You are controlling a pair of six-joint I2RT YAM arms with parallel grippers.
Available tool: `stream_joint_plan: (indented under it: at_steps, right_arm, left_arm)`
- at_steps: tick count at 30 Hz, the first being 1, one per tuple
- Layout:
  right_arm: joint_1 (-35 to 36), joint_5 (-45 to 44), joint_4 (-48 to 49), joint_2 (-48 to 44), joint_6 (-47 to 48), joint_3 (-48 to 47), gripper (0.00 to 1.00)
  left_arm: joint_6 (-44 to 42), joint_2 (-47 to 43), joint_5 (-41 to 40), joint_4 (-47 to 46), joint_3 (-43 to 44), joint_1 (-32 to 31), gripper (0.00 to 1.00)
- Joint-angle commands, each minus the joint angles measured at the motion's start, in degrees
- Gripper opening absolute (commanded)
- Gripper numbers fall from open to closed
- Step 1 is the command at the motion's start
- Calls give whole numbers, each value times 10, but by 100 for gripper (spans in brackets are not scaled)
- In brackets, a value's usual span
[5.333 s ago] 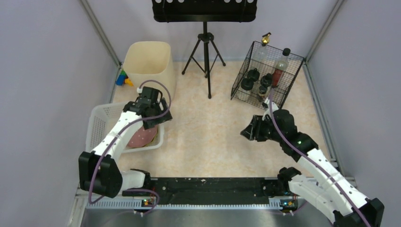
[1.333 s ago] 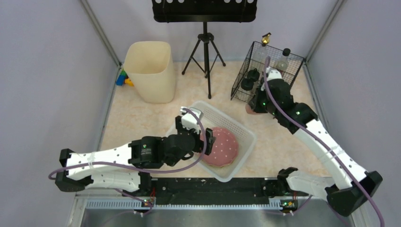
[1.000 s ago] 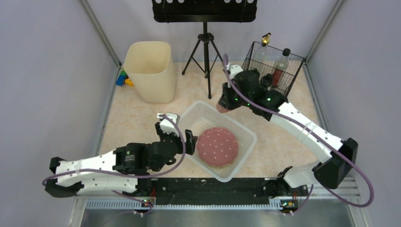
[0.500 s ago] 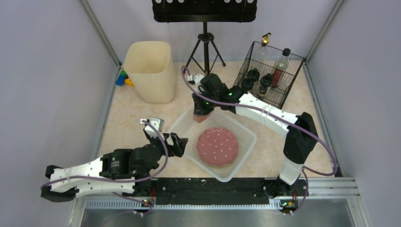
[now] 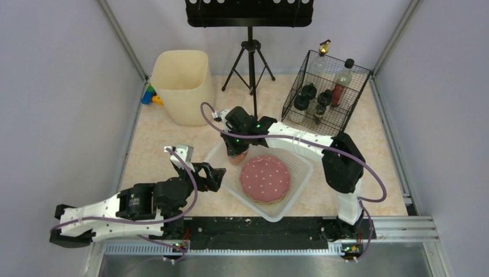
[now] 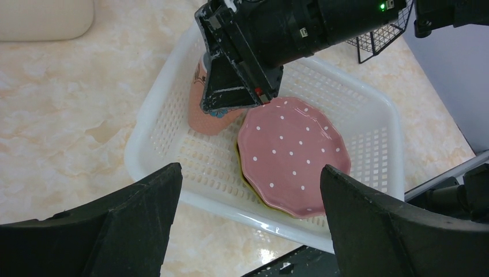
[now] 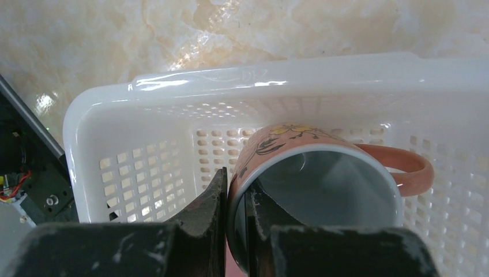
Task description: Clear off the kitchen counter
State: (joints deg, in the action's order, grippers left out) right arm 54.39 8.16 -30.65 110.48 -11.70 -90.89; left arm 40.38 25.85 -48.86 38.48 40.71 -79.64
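Observation:
The kitchen counter (image 5: 173, 138) is the pale marbled tabletop. A white slotted basket (image 5: 300, 173) lies on it in the middle and holds a pink dotted plate (image 5: 264, 178). My right gripper (image 5: 235, 151) is shut on the rim of a pink flowered mug (image 7: 314, 173), one finger inside and one outside, and holds it inside the basket's left corner beside the plate (image 6: 294, 153). The mug also shows in the left wrist view (image 6: 202, 104). My left gripper (image 5: 203, 173) is open and empty, just left of the basket (image 6: 155, 150), touching nothing.
A cream bin (image 5: 180, 83) stands at the back left with coloured blocks (image 5: 150, 96) beside it. A black wire rack (image 5: 326, 92) with bottles stands at the back right. A black tripod stand (image 5: 251, 69) is at the back middle.
My right arm carried the mug from by the wire rack leftward and down into the basket. My left gripper let go of the basket and drew back to the left, open.

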Motion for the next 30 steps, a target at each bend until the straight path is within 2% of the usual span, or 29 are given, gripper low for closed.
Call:
stream_joint_plan:
  at_steps: [1, 6, 8, 14, 17, 25, 30]
  right_arm:
    - [21, -26, 69, 2, -10, -18, 0]
    - [39, -48, 76, 21, -15, -11, 2]
    - [45, -55, 76, 25, -18, -10, 9]
    - [55, -68, 73, 38, -25, -5, 40]
    - [58, -74, 77, 31, -26, 0, 51]
    - [60, -104, 89, -26, -36, 18, 70]
    - [61, -139, 89, -85, -42, 45, 76]
  left_arm:
    - [2, -5, 6, -1, -3, 1, 93]
    - [-1, -2, 11, -3, -3, 1, 93]
    - [-2, -1, 11, -3, -3, 1, 93]
    - [0, 0, 15, 0, 2, 1, 93]
    - [0, 2, 17, 4, 8, 1, 93]
    - [-4, 8, 17, 18, 34, 1, 93]
    - [-19, 11, 13, 4, 46, 1, 93]
